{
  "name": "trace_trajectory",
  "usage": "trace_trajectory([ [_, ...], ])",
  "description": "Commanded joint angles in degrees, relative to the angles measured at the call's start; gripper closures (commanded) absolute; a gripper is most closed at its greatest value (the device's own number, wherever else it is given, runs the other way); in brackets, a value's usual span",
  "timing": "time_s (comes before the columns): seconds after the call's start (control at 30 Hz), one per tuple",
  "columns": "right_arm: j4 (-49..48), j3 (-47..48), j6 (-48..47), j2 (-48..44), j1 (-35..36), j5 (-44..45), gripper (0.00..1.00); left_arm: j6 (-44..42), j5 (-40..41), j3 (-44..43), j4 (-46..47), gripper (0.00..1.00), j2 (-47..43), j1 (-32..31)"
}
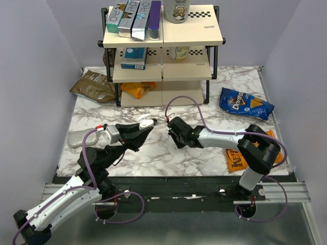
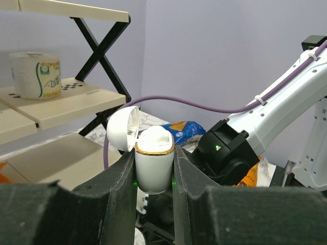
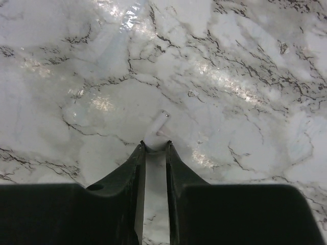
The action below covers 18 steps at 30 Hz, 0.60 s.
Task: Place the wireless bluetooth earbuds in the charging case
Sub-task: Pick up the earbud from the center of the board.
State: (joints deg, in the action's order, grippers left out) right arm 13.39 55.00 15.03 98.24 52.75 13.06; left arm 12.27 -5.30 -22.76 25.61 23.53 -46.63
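The charging case [image 2: 153, 166] is white with a gold rim, and its lid [image 2: 122, 127] is flipped open to the left. My left gripper [image 2: 154, 153] is shut on the case's body and holds it upright above the table; the top view shows the case [image 1: 146, 122] at the tips of that gripper [image 1: 145, 130]. On the marble lies a small white stemmed earbud [image 3: 158, 131], its stem pointing up and right. My right gripper [image 3: 155, 146] is down at the table, fingertips still part open on both sides of the earbud's head. In the top view the right gripper [image 1: 180, 141] is just right of the case. No other earbud shows.
A shelf rack [image 1: 163, 56] with boxes stands at the back. A blue chip bag [image 1: 245, 103] lies back right, an orange packet [image 1: 236, 159] by the right arm, a brown bag [image 1: 94, 86] back left, and a pale object [image 1: 79, 137] at the left edge.
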Motion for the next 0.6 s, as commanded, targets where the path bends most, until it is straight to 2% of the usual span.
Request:
trace_trajectory([
  [0.0, 3.1, 1.5, -8.3, -0.1, -0.1, 2.9, 0.77, 0.4, -0.9, -0.3, 1.0, 1.00, 0.1, -0.2],
  [0.03, 3.7, 1.6, -9.6, -0.1, -0.1, 3.5, 0.75, 0.3, -1.0, -0.3, 1.0, 1.00, 0.2, -0.3],
  [0.17, 6.1, 2.8, -10.4, -1.4, -0.4, 3.5, 0.56, 0.4, -1.7, -0.5, 0.9, 1.00, 0.5, -0.2],
  [0.27, 7.5, 3.7, -9.7, -1.5, -0.4, 3.7, 0.48, 0.2, -1.7, -0.6, 0.8, 1.00, 0.3, -0.2],
  [0.47, 7.6, 1.9, -4.3, -8.0, -0.3, 2.3, 0.42, -0.1, -1.9, -0.9, 0.8, 1.00, 0.2, -0.2],
  [0.53, 6.2, 0.1, -1.2, -12.3, -0.3, 2.3, 0.43, -0.1, -1.9, -0.9, 0.9, 1.00, 0.2, -0.3],
  [0.57, 4.0, -2.3, 2.4, -13.6, -0.3, 2.1, 0.46, -0.1, -1.9, -1.0, 0.9, 1.00, 0.2, -0.3],
])
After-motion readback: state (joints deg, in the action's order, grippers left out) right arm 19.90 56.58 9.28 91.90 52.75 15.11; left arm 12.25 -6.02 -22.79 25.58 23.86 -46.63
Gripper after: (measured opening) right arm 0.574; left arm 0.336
